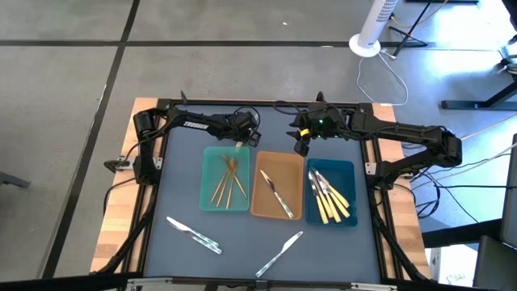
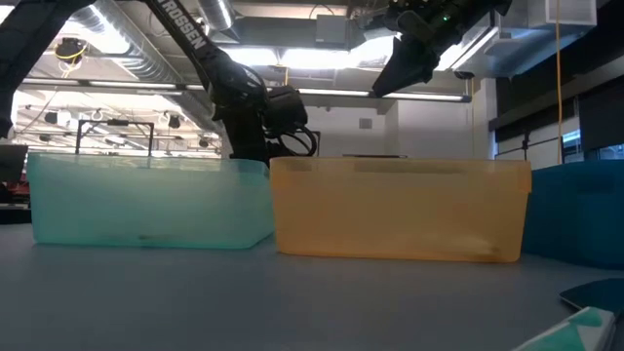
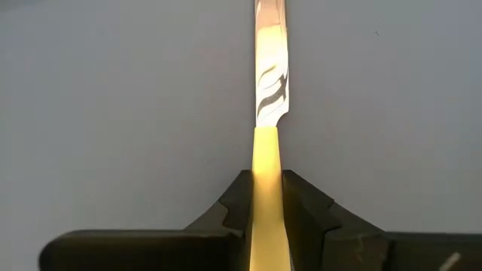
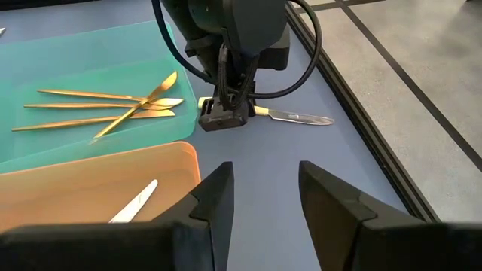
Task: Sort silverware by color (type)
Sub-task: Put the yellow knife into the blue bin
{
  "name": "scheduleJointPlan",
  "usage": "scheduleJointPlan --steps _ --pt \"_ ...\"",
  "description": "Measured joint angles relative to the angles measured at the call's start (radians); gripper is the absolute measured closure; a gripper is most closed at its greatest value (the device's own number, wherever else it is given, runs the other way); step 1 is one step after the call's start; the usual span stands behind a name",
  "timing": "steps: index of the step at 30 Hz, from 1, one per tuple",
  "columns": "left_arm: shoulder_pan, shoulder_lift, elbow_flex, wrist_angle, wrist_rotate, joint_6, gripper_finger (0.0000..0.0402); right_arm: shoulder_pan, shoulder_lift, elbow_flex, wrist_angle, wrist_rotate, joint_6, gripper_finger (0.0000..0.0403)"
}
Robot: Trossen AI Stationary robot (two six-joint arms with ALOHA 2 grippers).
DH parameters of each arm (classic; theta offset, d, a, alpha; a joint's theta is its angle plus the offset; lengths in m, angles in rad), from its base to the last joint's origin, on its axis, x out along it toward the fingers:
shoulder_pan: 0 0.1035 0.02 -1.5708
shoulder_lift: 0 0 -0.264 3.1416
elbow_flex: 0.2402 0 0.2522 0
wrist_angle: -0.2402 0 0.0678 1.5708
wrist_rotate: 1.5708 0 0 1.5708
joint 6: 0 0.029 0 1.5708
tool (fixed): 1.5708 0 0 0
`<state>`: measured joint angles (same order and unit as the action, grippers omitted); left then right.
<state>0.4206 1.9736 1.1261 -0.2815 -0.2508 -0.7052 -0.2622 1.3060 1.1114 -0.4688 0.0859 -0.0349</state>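
Note:
My left gripper points down at the table just beyond the teal tray's far edge and is shut on a yellow-handled knife with a silver blade. My right gripper hangs open in the air over the far edge of the tan tray, touching nothing. Gold utensils lie in the teal tray. A silver knife lies in the tan tray. Yellow-handled pieces lie in the blue tray. My left gripper pinches the knife's yellow handle between its two fingers, just behind where the blade begins. The fingers come from above, pointing down, and lie across the handle. The knife lies level at the table top; whether it rests there or is lifted, I cannot tell.
Two silver utensils lie loose on the near part of the dark mat, one at the left and one nearer the middle. The three trays stand side by side mid-table. A black frame rail runs along the far edge behind both grippers.

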Motion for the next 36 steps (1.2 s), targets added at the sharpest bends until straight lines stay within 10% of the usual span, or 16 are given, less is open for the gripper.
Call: scheduleJointPlan --steps 36 --pt "-0.021 0.006 0.613 0.061 0.029 0.498 0.0358 0.0 -0.248 0.0 -0.027 0.246 0.216 0.0265"
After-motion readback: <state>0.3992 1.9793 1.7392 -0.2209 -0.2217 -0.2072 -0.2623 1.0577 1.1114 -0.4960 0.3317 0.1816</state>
